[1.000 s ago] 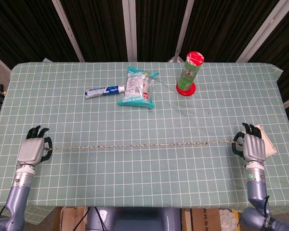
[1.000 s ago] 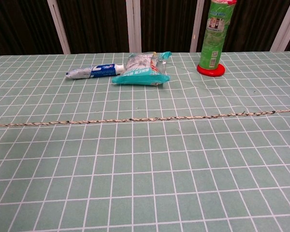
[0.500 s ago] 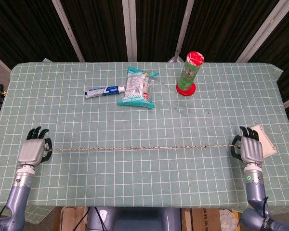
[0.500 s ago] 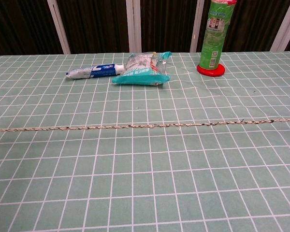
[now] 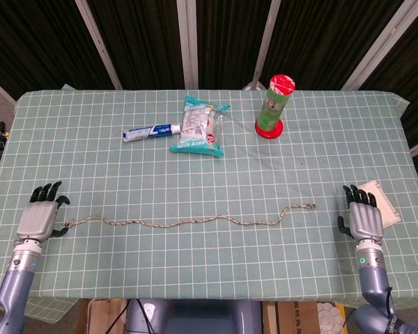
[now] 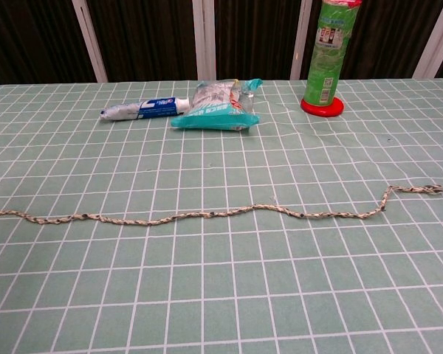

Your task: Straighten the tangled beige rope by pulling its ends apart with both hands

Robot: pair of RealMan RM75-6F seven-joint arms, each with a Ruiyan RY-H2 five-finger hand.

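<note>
The beige rope (image 5: 195, 221) lies slack on the green checked tablecloth (image 5: 125, 174) in a low wavy line. Its right end (image 5: 310, 205) curls free, well short of my right hand (image 5: 362, 217), whose fingers are spread and hold nothing. The rope's left end stops right beside my left hand (image 5: 38, 217), which also has its fingers stretched out with nothing in them. In the chest view the rope (image 6: 207, 215) crosses the whole frame, its right tip (image 6: 432, 189) kinked upward. Neither hand shows in the chest view.
At the back of the table lie a toothpaste tube (image 5: 151, 132), a teal snack packet (image 5: 197, 126) and an upright green can with a red lid (image 5: 273, 106). A white card (image 5: 382, 202) sits by my right hand near the table's right edge.
The rope was taut between both hands. Both hands have since opened and let go; the rope has gone slack and its right end has sprung back leftward, away from the right hand.
</note>
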